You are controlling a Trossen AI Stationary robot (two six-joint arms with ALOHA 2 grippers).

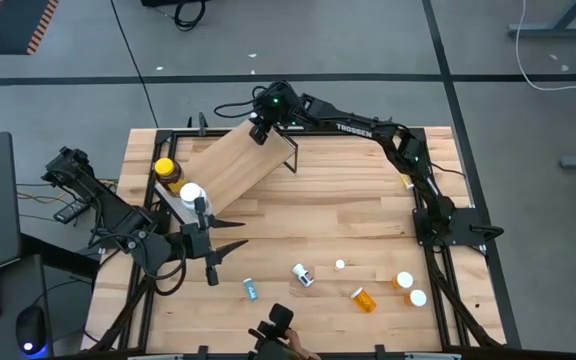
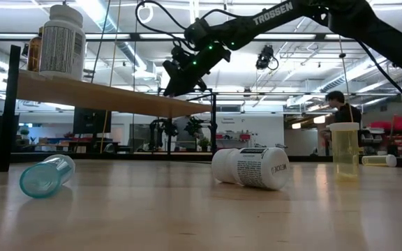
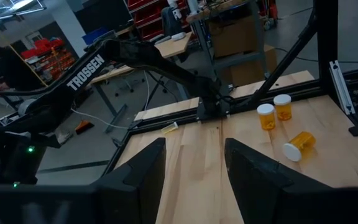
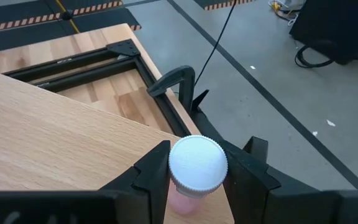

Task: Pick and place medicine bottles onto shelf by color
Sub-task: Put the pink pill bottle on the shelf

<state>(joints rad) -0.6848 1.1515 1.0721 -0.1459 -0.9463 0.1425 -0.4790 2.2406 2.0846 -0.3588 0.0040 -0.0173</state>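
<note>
The plywood shelf (image 1: 230,168) stands askew at the table's far left. On its near-left end stand an amber jar with a yellow lid (image 1: 168,172) and a white-capped bottle (image 1: 191,193), which also shows in the low view (image 2: 63,38). My right gripper (image 1: 261,128) is over the shelf's far end, shut on a small white-capped vial (image 4: 197,163) with a pinkish body. My left gripper (image 1: 214,246) is open and empty near the table's left, just in front of the shelf. It also shows in the left wrist view (image 3: 194,168). My right gripper pinches the vial between its two fingers (image 4: 156,169), just below the white cap's rim (image 4: 174,179). The fingers come in at a slant. The vial is upright, cap up, over the shelf board's far edge. Whether its base rests on the board, I cannot tell.
On the table's near half lie a teal vial (image 1: 251,289), a white bottle (image 1: 303,274), a tiny white cap-like piece (image 1: 340,264) and three orange vials (image 1: 365,298) (image 1: 404,281) (image 1: 417,297). A dark camera mount (image 1: 276,328) sits at the near edge. A person (image 2: 342,106) is in the room behind.
</note>
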